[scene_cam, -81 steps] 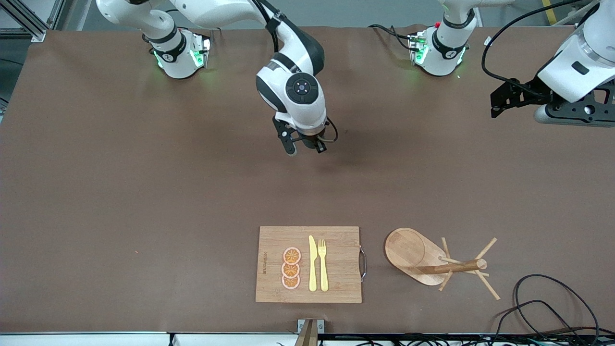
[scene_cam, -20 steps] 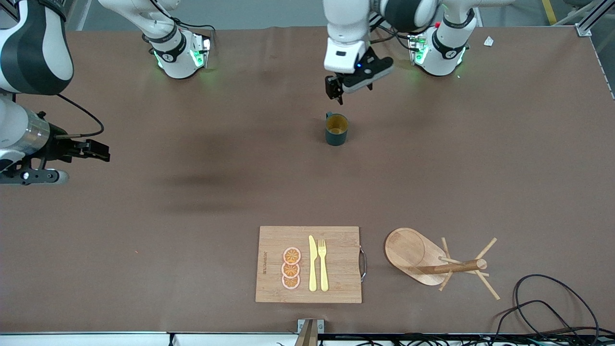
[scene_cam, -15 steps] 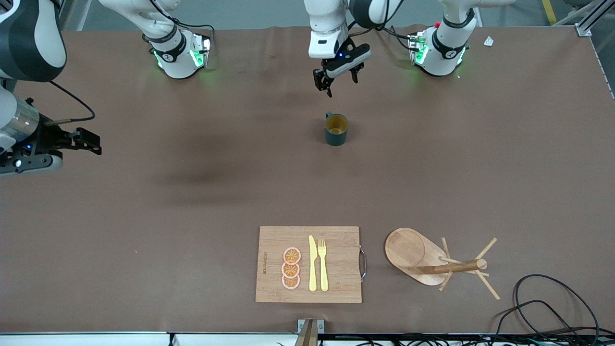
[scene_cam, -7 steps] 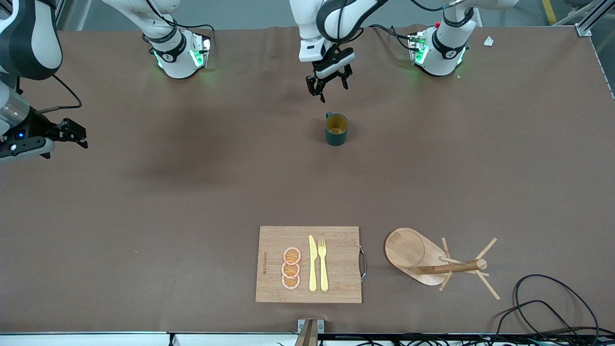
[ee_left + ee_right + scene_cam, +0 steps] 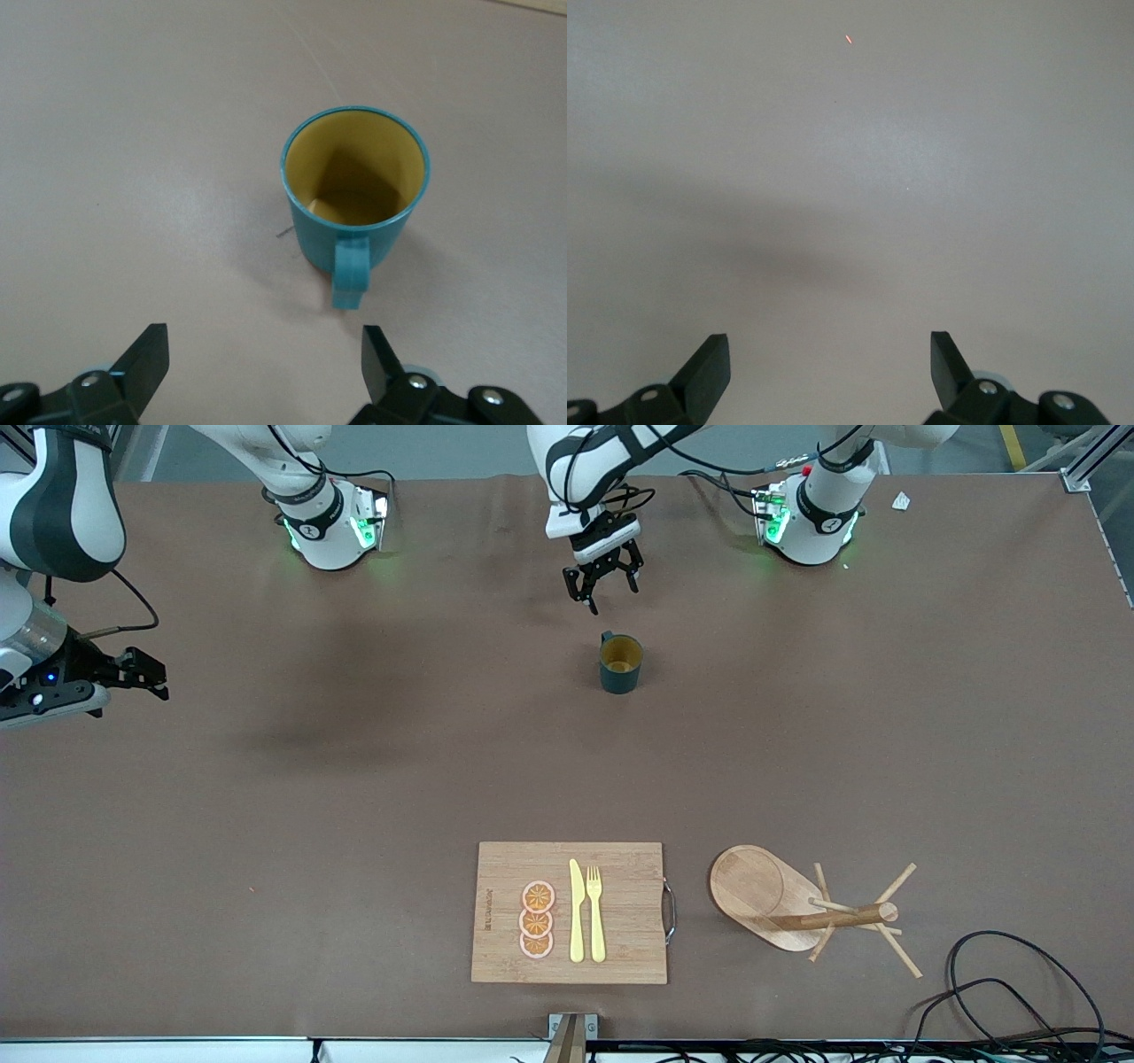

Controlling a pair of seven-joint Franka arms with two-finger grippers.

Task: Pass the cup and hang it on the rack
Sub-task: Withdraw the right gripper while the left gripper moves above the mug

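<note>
Brown matting covers our table (image 5: 266,806), and the cup (image 5: 620,662) stands upright on it, well apart from the rack (image 5: 802,908), which lies nearer the front camera toward the left arm's end, beside the cutting board (image 5: 569,912). We hold our left gripper (image 5: 604,589) over the table just short of the cup, fingers spread and empty, the handle (image 5: 351,276) turned toward it. Our right gripper (image 5: 142,673) waits, open, over bare matting at the right arm's end.

My black fingers (image 5: 146,359) frame a teal cup (image 5: 619,663) with ochre inside, on a brown table (image 5: 266,797); pale wooden rack (image 5: 802,908).
</note>
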